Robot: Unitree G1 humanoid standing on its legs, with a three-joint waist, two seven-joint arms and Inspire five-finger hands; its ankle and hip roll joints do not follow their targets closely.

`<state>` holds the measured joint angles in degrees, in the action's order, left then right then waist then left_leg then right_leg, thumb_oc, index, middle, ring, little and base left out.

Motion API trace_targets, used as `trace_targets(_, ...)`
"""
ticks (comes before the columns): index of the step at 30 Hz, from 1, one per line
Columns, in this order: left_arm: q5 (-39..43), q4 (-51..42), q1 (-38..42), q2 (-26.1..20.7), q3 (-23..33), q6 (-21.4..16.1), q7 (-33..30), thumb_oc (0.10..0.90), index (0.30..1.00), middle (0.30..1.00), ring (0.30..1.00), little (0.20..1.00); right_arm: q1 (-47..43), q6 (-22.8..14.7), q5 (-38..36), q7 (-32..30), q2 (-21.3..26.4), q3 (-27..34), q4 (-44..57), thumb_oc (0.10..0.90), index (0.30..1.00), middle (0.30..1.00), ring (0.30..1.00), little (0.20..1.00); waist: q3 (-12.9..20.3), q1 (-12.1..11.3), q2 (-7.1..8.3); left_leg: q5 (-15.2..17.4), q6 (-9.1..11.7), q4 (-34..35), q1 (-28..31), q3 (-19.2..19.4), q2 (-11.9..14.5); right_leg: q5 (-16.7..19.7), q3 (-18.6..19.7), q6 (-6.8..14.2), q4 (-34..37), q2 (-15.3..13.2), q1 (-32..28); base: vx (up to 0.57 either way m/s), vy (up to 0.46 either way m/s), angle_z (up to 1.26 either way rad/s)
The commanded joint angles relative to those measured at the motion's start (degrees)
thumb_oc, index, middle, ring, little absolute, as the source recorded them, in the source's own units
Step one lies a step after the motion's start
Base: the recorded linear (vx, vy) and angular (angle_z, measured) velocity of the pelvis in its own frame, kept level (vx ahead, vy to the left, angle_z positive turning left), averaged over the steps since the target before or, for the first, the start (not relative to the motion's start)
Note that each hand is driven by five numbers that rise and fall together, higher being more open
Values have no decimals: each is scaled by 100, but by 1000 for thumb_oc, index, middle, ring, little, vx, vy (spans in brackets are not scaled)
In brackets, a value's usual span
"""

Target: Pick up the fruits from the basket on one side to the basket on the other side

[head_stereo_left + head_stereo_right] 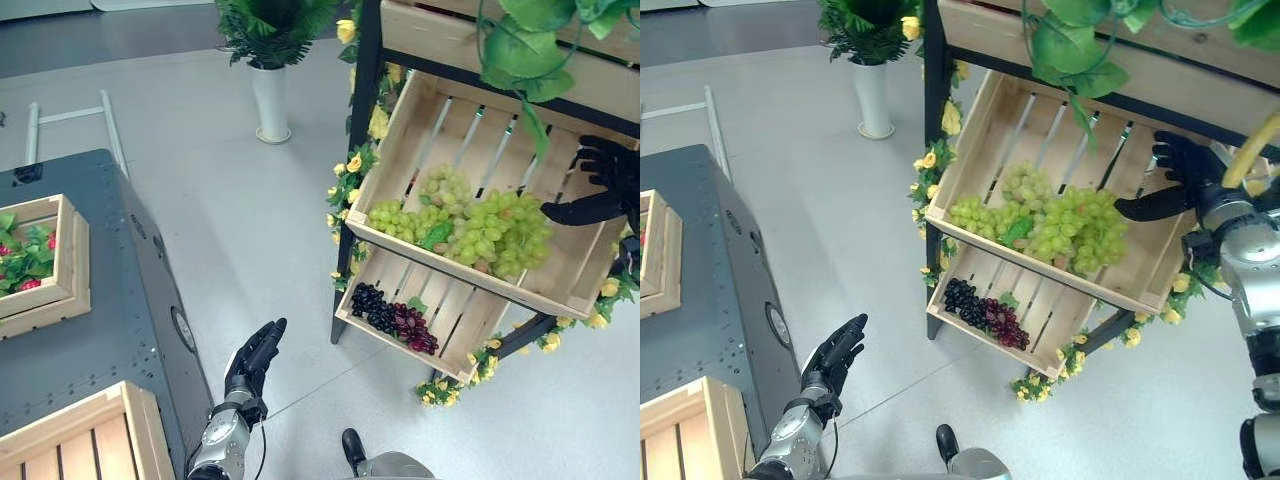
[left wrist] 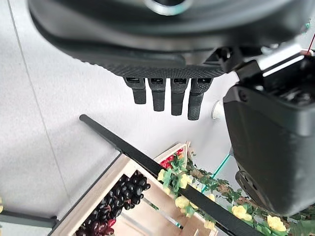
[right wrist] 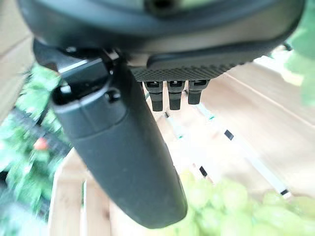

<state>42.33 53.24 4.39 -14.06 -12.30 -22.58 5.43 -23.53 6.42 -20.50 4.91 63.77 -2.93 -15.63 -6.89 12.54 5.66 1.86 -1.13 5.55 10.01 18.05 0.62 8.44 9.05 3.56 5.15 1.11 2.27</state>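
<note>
The right hand [image 1: 600, 185] hovers spread and empty over the upper crate [image 1: 580, 270], at three o'clock from the green grapes [image 1: 470, 225] heaped along its lower wall. Dark grapes [image 1: 392, 315] lie in the lower crate [image 1: 455, 320]. The left hand [image 1: 255, 358] hangs low at seven o'clock, fingers straight, holding nothing. A shallow pinch could tear off a few berries, or the bunch could slide down the tilted slats.

the red fruit crate [image 1: 62, 262] is cut off at the edge, its contents too small to identify.
</note>
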Motion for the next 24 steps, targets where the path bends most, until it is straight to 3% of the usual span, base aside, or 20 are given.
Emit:
trace_targets(1, -225, -178, 307, -170, 44, -516, 99, 800, 900, 900, 900, 900, 70, -867, 756, -488, 164, 696, 542, 800, 900, 900, 900, 900, 419, 3, 81, 472, -166, -55, -93, -93, -157, -452, 0, 97, -14, 270, -329, 0, 0, 0)
trace_targets(8, -199, -122, 307, -121, 159, -579, 61, 800, 900, 900, 900, 900, 1517, -1124, 1407, -268, -207, 1482, 2227, 800, 900, 900, 900, 900, 382, 258, -62, 638, -215, -55, -27, -55, -143, -552, 116, 163, -14, 308, -349, 33, 37, -6)
trace_targets(13, -182, -117, 246, -96, 239, -627, 74, 800, 900, 900, 900, 900, 2263, -1305, 1060, 246, -524, 1856, 3021, 800, 900, 900, 900, 900, 372, 360, -106, 657, -232, -55, 0, 39, -141, -546, 193, 179, -14, 319, -339, 4, 11, -6)
trace_targets(16, -221, -112, 223, -55, 217, -667, 3, 800, 900, 900, 900, 900, 2480, -1866, 775, 468, -876, 1836, 3502, 800, 900, 900, 900, 900, 376, 410, -133, 649, -232, -55, 3, 95, -145, -539, 219, 188, -14, 315, -325, -2, 2, -7)
trace_targets(18, -246, -129, 220, -36, 197, -666, -44, 800, 900, 900, 900, 900, 2549, -2322, 1451, 202, -1031, 1801, 3673, 800, 900, 900, 900, 900, 378, 413, -150, 646, -230, -55, 0, 107, -150, -538, 227, 195, -14, 312, -320, 0, 0, 0)
trace_targets(19, -260, -146, 200, 8, 189, -661, -106, 800, 900, 900, 900, 900, 2641, -3011, 2737, -499, -1105, 1778, 3799, 800, 900, 900, 900, 900, 383, 411, -175, 652, -246, -55, 0, 113, -154, -537, 241, 206, -14, 314, -314, 0, 0, 0)
trace_targets(21, -238, -85, 131, 87, 138, -712, -106, 800, 900, 900, 900, 900, 2764, -3710, 4250, -1494, -1139, 1771, 4007, 800, 900, 900, 900, 900, 400, 391, -221, 662, -272, -55, -5, 109, -162, -539, 262, 227, -14, 316, -309, 0, 0, 0)
trace_targets(24, -286, -41, 57, 162, 84, -730, -53, 800, 900, 900, 900, 900, 2823, -4095, 4586, -1684, -1301, 1523, 4017, 800, 900, 900, 900, 900, 408, 333, -251, 663, -279, -60, -13, 79, -181, -551, 258, 245, -16, 300, -318, 0, 0, 0)
